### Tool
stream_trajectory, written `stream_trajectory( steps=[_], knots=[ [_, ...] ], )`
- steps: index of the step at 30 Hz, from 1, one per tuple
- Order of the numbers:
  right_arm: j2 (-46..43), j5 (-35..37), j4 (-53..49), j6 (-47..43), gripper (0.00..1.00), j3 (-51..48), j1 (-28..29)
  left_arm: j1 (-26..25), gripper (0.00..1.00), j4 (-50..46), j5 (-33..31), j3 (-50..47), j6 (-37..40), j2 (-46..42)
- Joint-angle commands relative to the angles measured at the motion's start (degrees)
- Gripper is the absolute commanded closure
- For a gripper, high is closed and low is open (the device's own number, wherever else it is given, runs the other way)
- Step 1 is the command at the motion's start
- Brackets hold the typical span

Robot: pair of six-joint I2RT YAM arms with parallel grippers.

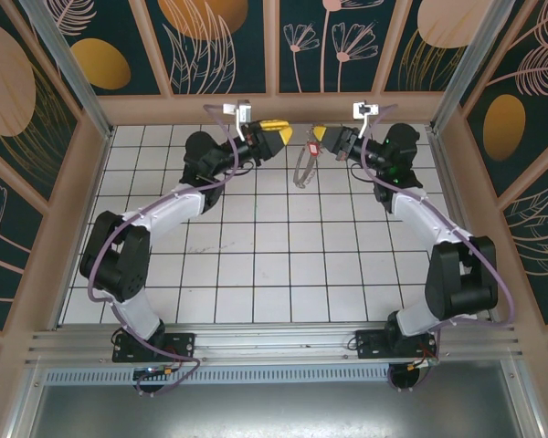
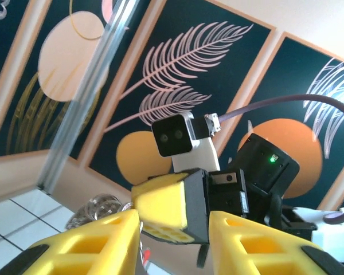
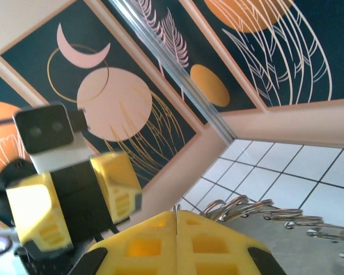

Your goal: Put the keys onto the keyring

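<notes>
the keyring [image 1: 302, 171] hangs in the air over the far tiles [image 1: 256, 265], between the two grippers. its top is at the tip of the right gripper [image 1: 319, 137], whose jaws are pressed together and appear to pinch the loop. a small red-pink speck just under that tip is probably the key [image 1: 312, 146], though it is too small to be sure. the left gripper [image 1: 281, 137] faces it from just beside, jaws spread; whether anything lies between them i cannot tell. the risk, as i judge it, is that the ring hangs free and can swing or twist, so a key pushed at it may miss the thin wire. the yellow tips are also near enough to knock together and jar the loop loose. the overhead view gives the whole loop and the gap between the tips. the right wrist view adds the keyring [image 3: 246, 207] bunched just behind its closed fingertips [image 3: 155, 229], and the left wrist view shows its own fingers [image 2: 97, 240] apart.
</notes>
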Motion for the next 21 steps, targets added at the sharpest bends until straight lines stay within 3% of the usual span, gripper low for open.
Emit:
stream_trajectory(
  steps=[1, 11, 21],
  knots=[
    [1.74, -8.25, -6.63, -8.82, 1.0, 5.9, -0.57, 0.89, 0.62, -12.42, 4.16, 5.31, 8.44, -0.79],
    [7.37, -16.89, -18.8, -18.99, 1.0, 13.08, -1.44, 2.44, 0.6, -30.59, 14.27, 18.05, 16.95, 5.86],
    [8.56, -17.53, -17.03, -17.77, 1.0, 13.04, -1.48, 2.41, 0.65, -33.87, 18.02, 19.57, 17.9, 8.61]
  ],
)
